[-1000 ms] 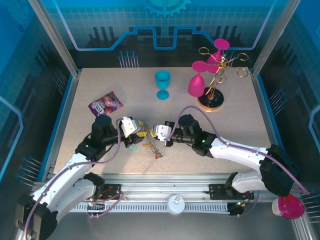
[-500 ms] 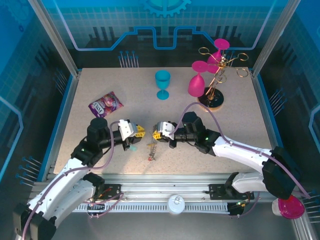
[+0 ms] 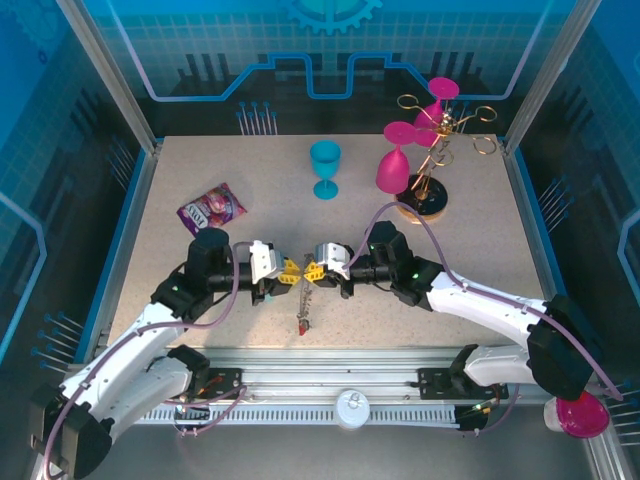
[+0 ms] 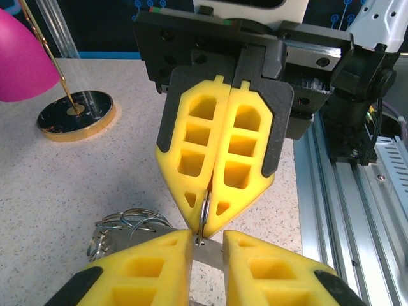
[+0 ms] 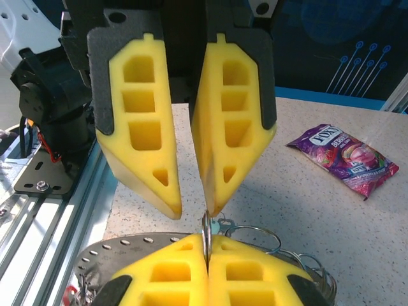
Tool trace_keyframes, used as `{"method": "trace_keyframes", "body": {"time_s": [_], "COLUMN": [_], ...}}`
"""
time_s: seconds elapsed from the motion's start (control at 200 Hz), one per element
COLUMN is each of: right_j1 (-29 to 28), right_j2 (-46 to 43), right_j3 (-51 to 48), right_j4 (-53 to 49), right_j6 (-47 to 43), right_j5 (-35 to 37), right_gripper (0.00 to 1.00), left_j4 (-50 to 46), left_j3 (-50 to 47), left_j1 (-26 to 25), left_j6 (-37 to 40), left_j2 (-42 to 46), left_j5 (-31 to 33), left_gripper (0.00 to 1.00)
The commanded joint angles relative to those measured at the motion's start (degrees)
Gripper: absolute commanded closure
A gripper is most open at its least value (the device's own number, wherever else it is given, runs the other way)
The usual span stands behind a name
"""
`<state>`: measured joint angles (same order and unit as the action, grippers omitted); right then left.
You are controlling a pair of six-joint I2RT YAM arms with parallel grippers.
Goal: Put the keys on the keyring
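Over the middle of the desk (image 3: 250,175) the hands meet tip to tip: the right hand (image 3: 313,269) is clamped on a thin loop (image 5: 206,228) of the keyring (image 5: 118,247), the left hand (image 3: 291,271) has its fingers (image 5: 150,159) slightly apart, and the keys (image 3: 303,318) trail below.

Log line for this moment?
right jaws: shut on thin metal ring | left jaws: slightly apart, facing right jaws | keyring: beside right jaws
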<state>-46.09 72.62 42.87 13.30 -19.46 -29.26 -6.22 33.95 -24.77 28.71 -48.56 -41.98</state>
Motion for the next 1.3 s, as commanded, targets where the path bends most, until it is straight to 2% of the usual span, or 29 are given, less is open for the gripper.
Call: {"method": "trace_keyframes", "body": {"time_s": [0.0,0.475,0.555,0.645,0.76,0.876,1.011,1.146,1.296], "right_j1": [0.3,-0.6,-0.8,-0.8,-0.8,-0.7,-0.6,-0.8,-1.4], "right_j2": [-1.3,0.8,1.2,1.3,0.6,-0.6,-0.9,-0.3,0.6], "right_j3": [2.8,4.3,4.6,5.0,5.3,6.8,9.7,11.7,13.0], "right_j4": [1.2,1.1,0.8,-0.7,-5.3,-13.2,-19.2,-23.3,-25.7], "right_j6": [0.8,0.6,0.4,-0.4,-3.4,-9.4,-12.8,-14.8,-15.6], "right_j5": [-2.7,-5.5,-5.9,-5.9,-1.9,4.4,6.7,7.5,7.3], "right_gripper": [1.00,1.00,1.00,1.00,1.00,0.87,0.74,0.72,0.76], "left_j4": [-1.1,-1.2,-1.4,-1.4,-2.1,-3.9,-7.7,-11.3,-13.3], "left_j3": [1.9,2.7,2.8,2.9,3.4,4.2,5.5,7.3,9.0], "left_j1": [-0.4,-1.7,-2.1,-2.3,-2.4,-2.7,-3.8,-5.3,-6.1], "left_j6": [1.9,2.6,3.5,4.6,5.8,6.9,8.6,10.3,10.8], "left_j2": [-0.6,-2.1,-2.5,-2.6,-2.4,-2.2,-3.2,-4.4,-5.3], "left_j5": [-1.8,-1.3,-1.2,-0.9,1.2,3.5,6.3,8.6,10.2], "left_gripper": [0.82,0.87,0.90,1.00,1.00,1.00,1.00,1.00,1.00]}}
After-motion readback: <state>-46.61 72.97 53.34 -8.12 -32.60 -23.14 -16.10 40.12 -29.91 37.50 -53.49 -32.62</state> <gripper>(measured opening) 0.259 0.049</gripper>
